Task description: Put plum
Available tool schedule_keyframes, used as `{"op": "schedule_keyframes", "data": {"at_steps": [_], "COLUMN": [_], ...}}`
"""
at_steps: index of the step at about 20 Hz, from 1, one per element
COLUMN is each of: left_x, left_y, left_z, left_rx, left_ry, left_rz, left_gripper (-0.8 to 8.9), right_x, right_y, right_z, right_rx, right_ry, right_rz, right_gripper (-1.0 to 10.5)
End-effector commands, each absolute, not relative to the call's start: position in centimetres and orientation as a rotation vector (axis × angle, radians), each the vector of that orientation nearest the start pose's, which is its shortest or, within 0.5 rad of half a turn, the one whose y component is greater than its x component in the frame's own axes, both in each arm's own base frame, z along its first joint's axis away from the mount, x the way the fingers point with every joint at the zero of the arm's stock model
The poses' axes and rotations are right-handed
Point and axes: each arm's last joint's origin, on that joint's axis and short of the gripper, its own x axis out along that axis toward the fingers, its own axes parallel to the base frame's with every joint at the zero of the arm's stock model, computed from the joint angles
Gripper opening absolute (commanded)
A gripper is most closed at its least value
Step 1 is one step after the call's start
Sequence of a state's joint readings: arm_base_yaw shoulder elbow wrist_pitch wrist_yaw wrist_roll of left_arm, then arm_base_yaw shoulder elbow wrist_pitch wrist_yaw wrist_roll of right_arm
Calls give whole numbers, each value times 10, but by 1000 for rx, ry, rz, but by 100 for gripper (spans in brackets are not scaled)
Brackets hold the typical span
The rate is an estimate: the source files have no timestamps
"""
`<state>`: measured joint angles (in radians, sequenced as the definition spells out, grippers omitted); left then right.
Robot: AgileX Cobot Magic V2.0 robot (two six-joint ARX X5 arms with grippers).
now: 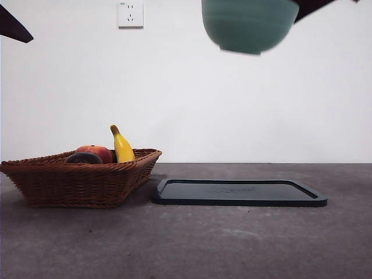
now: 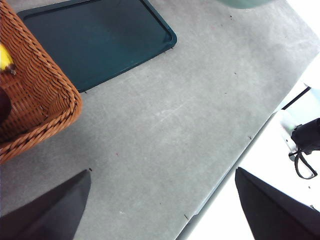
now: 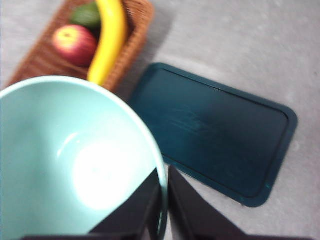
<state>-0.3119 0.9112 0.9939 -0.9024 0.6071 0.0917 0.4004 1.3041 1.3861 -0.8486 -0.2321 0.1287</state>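
The plum [image 1: 83, 157], dark and glossy, lies in the brown wicker basket [image 1: 81, 183] at the left, in front of a red-orange fruit [image 1: 99, 152] and a yellow banana [image 1: 121, 148]. My right gripper [image 3: 164, 172] is shut on the rim of a pale green bowl [image 3: 75, 165], which hangs high over the table [image 1: 250, 23]. In the right wrist view the bowl hides the plum. My left gripper [image 2: 162, 172] is open and empty above bare table beside the basket [image 2: 35, 100]; in the front view it is only a black tip [image 1: 14, 26].
A flat dark tray [image 1: 238, 193] lies on the grey table right of the basket, below the held bowl. A green fruit [image 3: 87, 15] also sits in the basket. The table's edge [image 2: 240, 155] runs close to the left gripper.
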Motion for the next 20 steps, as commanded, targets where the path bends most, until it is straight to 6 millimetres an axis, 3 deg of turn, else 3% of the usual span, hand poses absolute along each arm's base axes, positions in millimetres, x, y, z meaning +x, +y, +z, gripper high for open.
{"op": "schedule_keyframes", "data": {"at_steps": [1,5,14,20], "left_x": [148,148,148,148], "left_y": [-66,-66,-66,-66], "left_z": [330,330,330,330], "left_rx": [-32,-32,-31,-31], "left_ry": [778,778,775,775], "left_rz": [-919,-919,-919,-919], "left_gripper": [464,464,464,464], "right_x": [224,212,209,215], "right_y": [111,119,130,139], "right_z": [369,340,246,208], "right_rx": [32,4,13,-20], "right_ry": [809,858,992,1097], "right_rz": [588,626,625,617], "right_gripper": [9,9,9,9]}}
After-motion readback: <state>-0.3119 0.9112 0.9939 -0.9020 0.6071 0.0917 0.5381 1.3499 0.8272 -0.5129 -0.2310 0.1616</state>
